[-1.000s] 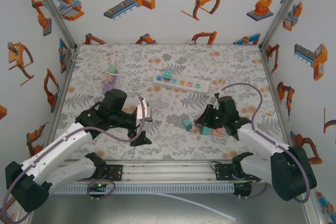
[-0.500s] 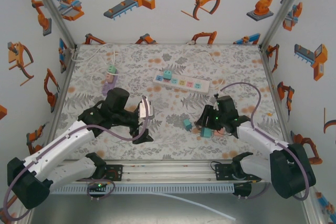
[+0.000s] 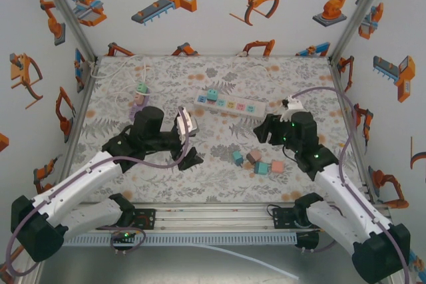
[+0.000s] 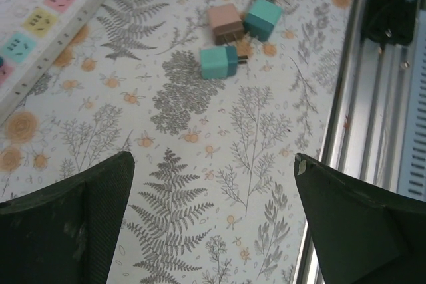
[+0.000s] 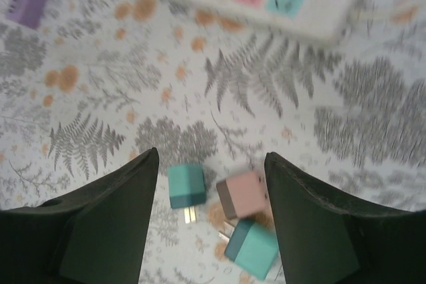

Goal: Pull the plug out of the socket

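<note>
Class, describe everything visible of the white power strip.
The power strip is a long white plastic bar lying flat and slanted on the floral table cover, towards the back. Coloured socket faces, pink, yellow and teal, line its top. A teal plug stands in its left end. Nothing else touches it.

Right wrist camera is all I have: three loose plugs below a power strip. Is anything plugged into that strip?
Observer: Yes. On the top camera, one teal plug sits in the left end of the power strip.
Operator: Any loose plugs I'm missing?
Observer: One. A pink plug lies just right of the loose teal plug nearest the arms.
Operator: Where's the left pincer?
Observer: The left pincer is wide open and empty, on the near side of the power strip, left of the loose teal plug.
</note>
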